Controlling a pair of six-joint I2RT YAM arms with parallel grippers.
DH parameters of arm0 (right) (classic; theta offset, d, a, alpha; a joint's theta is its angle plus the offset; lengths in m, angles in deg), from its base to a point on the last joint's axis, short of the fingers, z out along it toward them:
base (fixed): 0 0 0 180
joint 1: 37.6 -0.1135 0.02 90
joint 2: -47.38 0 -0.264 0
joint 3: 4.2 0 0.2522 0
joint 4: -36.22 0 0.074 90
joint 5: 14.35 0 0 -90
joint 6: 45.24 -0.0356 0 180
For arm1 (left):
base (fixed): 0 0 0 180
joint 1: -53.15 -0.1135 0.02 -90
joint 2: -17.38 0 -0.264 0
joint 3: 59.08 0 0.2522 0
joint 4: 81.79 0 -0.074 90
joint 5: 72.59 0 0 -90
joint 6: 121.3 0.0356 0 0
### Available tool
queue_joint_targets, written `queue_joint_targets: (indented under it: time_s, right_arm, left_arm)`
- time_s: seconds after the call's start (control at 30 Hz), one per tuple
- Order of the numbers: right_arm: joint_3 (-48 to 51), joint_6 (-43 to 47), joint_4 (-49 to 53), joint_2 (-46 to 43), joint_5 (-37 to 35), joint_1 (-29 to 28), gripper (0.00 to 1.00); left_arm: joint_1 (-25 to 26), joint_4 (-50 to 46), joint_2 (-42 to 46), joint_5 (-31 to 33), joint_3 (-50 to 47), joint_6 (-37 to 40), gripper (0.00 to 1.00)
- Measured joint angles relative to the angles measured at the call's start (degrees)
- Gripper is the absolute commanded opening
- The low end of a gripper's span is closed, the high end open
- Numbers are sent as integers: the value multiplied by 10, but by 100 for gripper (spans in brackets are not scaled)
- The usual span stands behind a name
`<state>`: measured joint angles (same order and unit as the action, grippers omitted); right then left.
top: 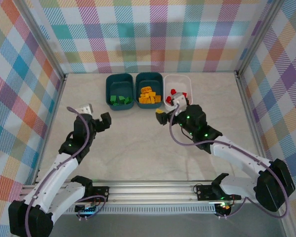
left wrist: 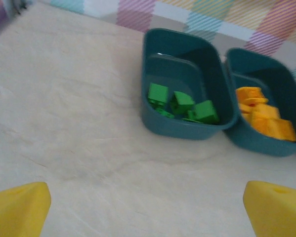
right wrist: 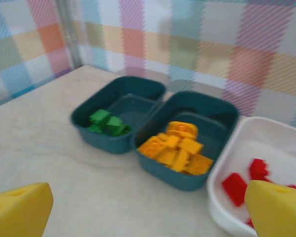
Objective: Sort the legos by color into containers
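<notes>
The pale table [top: 138,148] carries 3 tubs in a row close to the far wall, side by side and touching. Each tub's long axis runs from the near side to the far side. From the left they are a dark teal tub [top: 119,85], a second teal tub [top: 148,80] and a white tub [top: 177,81].

The left tool [top: 95,114] hangs over bare table, near and to the left of the first teal tub, pointing toward the row. Its yellow fingertips [left wrist: 19,207] stand wide apart with nothing between them. The right tool [top: 170,109] sits at the near edge of the white tub, also facing the far wall. Its fingertips [right wrist: 278,210] are spread wide and hold nothing.

The legos lie inside the tubs by color: green bricks [top: 120,100] bunched at the near end of the first teal tub, yellow-orange bricks [top: 148,96] heaped toward the near end of the second, and red bricks [top: 173,92] in the white tub. The bricks point every which way.
</notes>
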<state>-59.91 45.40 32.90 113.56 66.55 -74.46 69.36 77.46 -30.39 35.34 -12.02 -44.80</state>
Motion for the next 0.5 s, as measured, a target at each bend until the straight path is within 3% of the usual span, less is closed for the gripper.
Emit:
queue_joint_targets:
  time_s: [0.17,0.3,0.4,0.5]
  right_arm:
    - [74,7,-54,4,17,84,100]
    - [137,10,-96,26,16,136,100]
    - [156,33,-113,50,5,159,100]
    - [157,59,-136,73,1,172,100]
  left_arm:
    - [-51,118,-41,39,-59,76,100]
    - [-75,278,-148,46,-122,85,100]
    - [-91,358,-259,23,-145,94,100]
    - [-103,376,-319,-29,-128,116,100]
